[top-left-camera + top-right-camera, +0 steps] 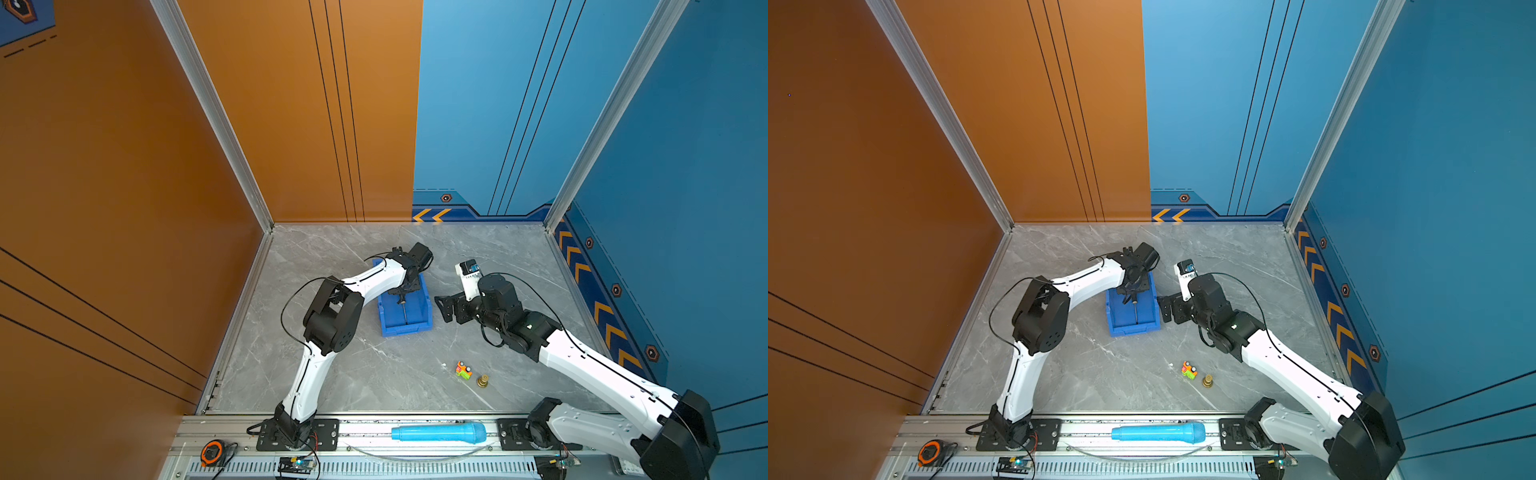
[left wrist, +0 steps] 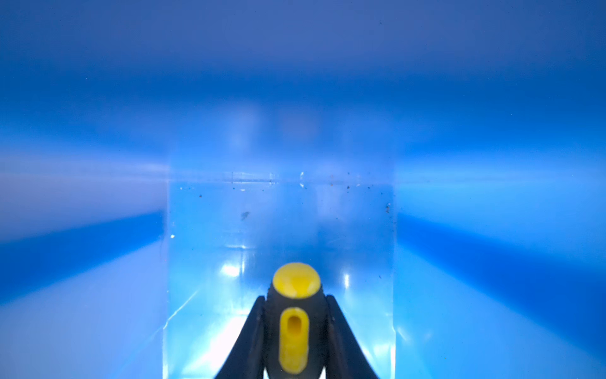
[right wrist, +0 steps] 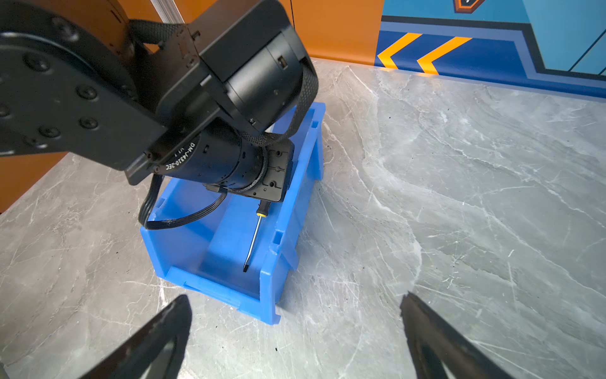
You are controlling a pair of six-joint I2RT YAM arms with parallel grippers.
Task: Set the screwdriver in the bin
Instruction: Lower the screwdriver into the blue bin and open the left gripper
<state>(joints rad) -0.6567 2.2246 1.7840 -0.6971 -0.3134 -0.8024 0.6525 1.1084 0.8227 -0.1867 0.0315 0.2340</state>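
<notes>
The blue bin [image 1: 405, 330] [image 1: 1133, 329] stands mid-table. My left gripper [image 1: 402, 296] [image 1: 1128, 296] reaches down inside it, shut on the black-and-yellow handle of the screwdriver [image 2: 295, 315]. In the left wrist view the left gripper [image 2: 295, 297] has both black fingers pressed against the handle, with blue bin walls all around. The thin shaft of the screwdriver [image 1: 404, 313] [image 3: 254, 239] points toward the bin's low front lip, with its tip near the floor of the bin [image 3: 295, 203]. My right gripper [image 1: 442, 307] [image 3: 295, 295] hovers open just right of the bin, holding nothing.
A long cyan cylinder [image 1: 438, 433] lies on the front rail. A small colourful toy [image 1: 463, 370] and a brass piece [image 1: 482, 381] sit on the marble near the right arm. An orange tape measure [image 1: 212, 452] is at the front left. Walls enclose three sides.
</notes>
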